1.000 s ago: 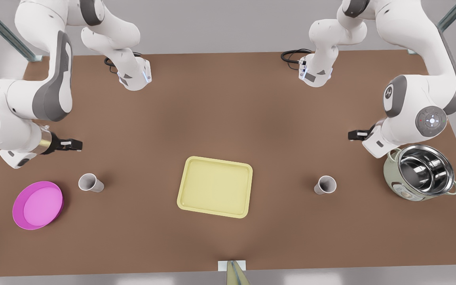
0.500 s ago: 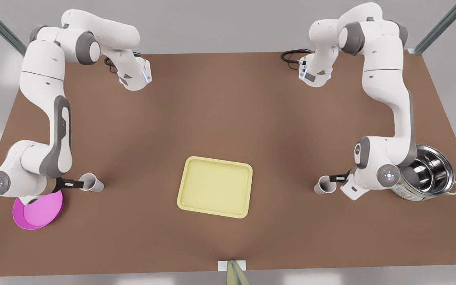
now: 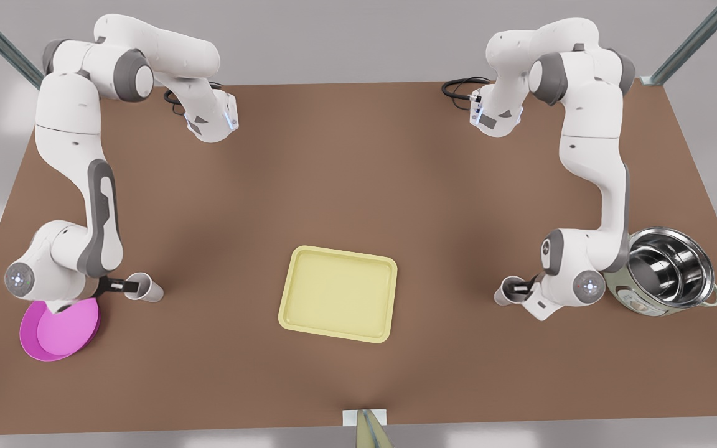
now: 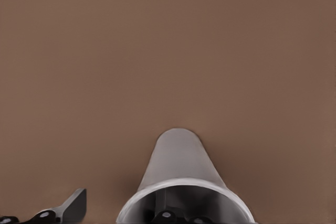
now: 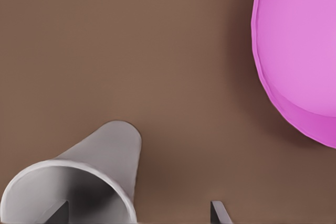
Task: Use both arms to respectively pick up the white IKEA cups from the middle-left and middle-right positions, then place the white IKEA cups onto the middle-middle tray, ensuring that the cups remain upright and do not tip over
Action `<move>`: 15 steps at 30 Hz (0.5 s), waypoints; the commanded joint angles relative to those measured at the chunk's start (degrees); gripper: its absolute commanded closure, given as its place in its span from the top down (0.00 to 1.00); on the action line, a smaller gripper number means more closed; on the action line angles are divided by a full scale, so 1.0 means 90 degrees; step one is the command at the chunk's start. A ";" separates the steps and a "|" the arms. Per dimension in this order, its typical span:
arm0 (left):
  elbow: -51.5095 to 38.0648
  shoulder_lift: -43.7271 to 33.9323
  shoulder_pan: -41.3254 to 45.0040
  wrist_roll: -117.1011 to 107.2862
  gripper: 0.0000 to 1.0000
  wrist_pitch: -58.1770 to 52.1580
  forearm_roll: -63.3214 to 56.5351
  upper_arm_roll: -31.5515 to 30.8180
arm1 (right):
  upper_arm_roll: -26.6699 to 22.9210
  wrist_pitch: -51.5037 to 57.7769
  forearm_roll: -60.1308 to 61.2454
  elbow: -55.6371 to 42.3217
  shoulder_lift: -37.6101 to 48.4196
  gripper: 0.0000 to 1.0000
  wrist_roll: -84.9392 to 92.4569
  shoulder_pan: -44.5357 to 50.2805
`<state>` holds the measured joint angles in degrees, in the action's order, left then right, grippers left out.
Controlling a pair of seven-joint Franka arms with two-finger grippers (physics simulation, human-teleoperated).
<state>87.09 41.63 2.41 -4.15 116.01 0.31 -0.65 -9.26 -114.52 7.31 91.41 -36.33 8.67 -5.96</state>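
Brown table (image 3: 358,186), right gripper (image 3: 123,286) straddling cup rim (image 3: 144,287) beside pink bowl (image 3: 60,323), left gripper (image 3: 523,287) likewise astride other cup (image 3: 508,291) near steel pot (image 3: 670,269)

- Both arms, right arm (image 3: 100,205) and left arm (image 3: 607,186), are glossy white, chunky rounded segments, pretty standard Franka look.
- Grey joint covers (image 3: 102,214) run as long curved panels down the forearms, plus grey rings at the shoulders and elbows.
- Each wrist has a round grey end cap (image 3: 17,280) with a small glowing light in the middle.
- The right gripper (image 3: 123,285) and left gripper (image 3: 523,287) are small and black, with thin flat fingers (image 5: 218,213).
- Black cables (image 3: 458,87) loop out by each base, and the bases have a bluish light strip (image 3: 229,118).
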 commanded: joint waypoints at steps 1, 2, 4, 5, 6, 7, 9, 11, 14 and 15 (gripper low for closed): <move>0.0001 -0.0026 -0.0023 -0.0115 0.47 0.0127 0.0209 0.0004 | 0.0004 -0.0391 0.0047 0.0097 0.0023 1.00 0.0335 -0.0002; 0.0001 -0.0036 -0.0043 -0.0105 0.38 0.0098 0.0209 -0.0006 | 0.0004 -0.0430 0.0047 0.0126 0.0033 1.00 0.0335 -0.0002; 0.0011 -0.0085 -0.0043 -0.0193 0.30 0.0030 0.0219 -0.0015 | 0.0004 -0.0576 0.0047 0.0214 0.0023 1.00 0.0335 -0.0002; 0.0001 -0.0085 -0.0024 -0.0319 0.26 -0.0067 0.0219 -0.0035 | 0.0013 -0.0577 0.0047 0.0224 0.0004 1.00 0.0335 -0.0002; 0.0001 -0.0094 -0.0014 -0.0330 0.25 -0.0126 0.0219 -0.0035 | 0.0013 -0.0615 0.0047 0.0243 -0.0016 1.00 0.0335 -0.0002; 0.0001 -0.0134 0.0016 -0.0349 0.22 -0.0214 0.0219 -0.0035 | 0.0013 -0.0635 0.0038 0.0243 -0.0035 1.00 0.0335 0.0008; 0.0001 -0.0212 0.0035 -0.0359 0.21 -0.0214 0.0219 -0.0035 | 0.0023 -0.0713 0.0047 0.0243 -0.0113 0.87 0.0335 0.0017; 0.0001 -0.0495 0.0230 -0.0866 0.21 -0.0371 0.0200 -0.0093 | 0.0023 -0.0713 0.0038 0.0234 -0.0152 0.70 0.0335 0.0027; -0.0701 -0.0300 0.0269 -0.2759 0.21 -0.0898 0.0190 -0.1118 | 0.0033 -0.0713 0.0038 0.0204 -0.0172 0.46 0.0335 0.0066; -0.1073 -0.0056 0.0406 -0.3854 0.21 -0.0898 0.0161 -0.1568 | 0.0033 -0.0694 0.0028 0.0194 -0.0172 0.36 0.0335 0.0066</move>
<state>79.01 40.28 6.02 -11.12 111.26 1.74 -12.05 -8.92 -120.08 7.80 93.21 -37.90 10.51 -5.39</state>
